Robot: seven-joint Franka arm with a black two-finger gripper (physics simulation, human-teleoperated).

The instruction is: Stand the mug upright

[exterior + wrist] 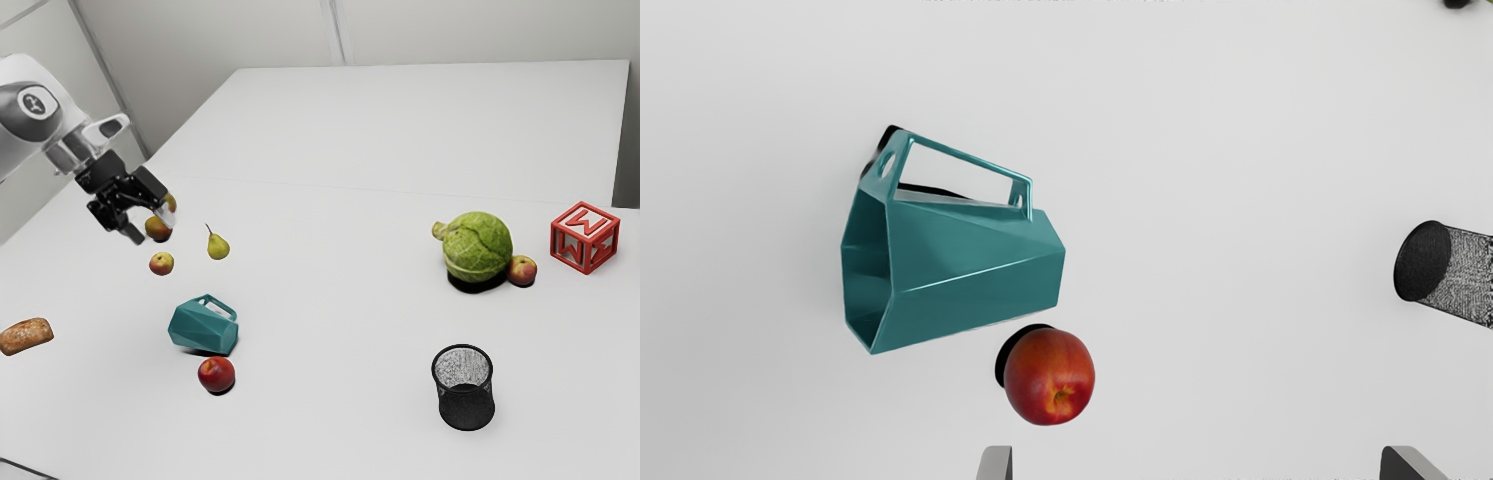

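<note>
Plainly, the turning is yet to be done. At the exterior view's left a bread roll [26, 337] lies on the table [330, 300], with no part in the job. Next comes the gripper [1201, 463], raised above the table and apart from the mug; its fingers stand wide, with nothing between them. Beyond it, a small apple [161, 263] sits well off from the work.

Then the mug [203, 326]: it lies on its side on the table, its mouth toward the exterior view's left, its base toward the mesh cup and its handle [966, 157] on the side away from the red fruit [216, 374]. That fruit is just beside the mug near the base, and a pear [218, 246] rests farther back. Farther right stand the mesh cup [466, 400], a cabbage [477, 247] with another apple [522, 270] beside it, and last a red cube [585, 238]; I judge none of them in the way.

So none of the visible goal is met. What remains, as I see it, is to come down, take hold of the mug, lift, swing its mouth upward, seat the base and let go, minding the red fruit, which could roll if nudged.
</note>
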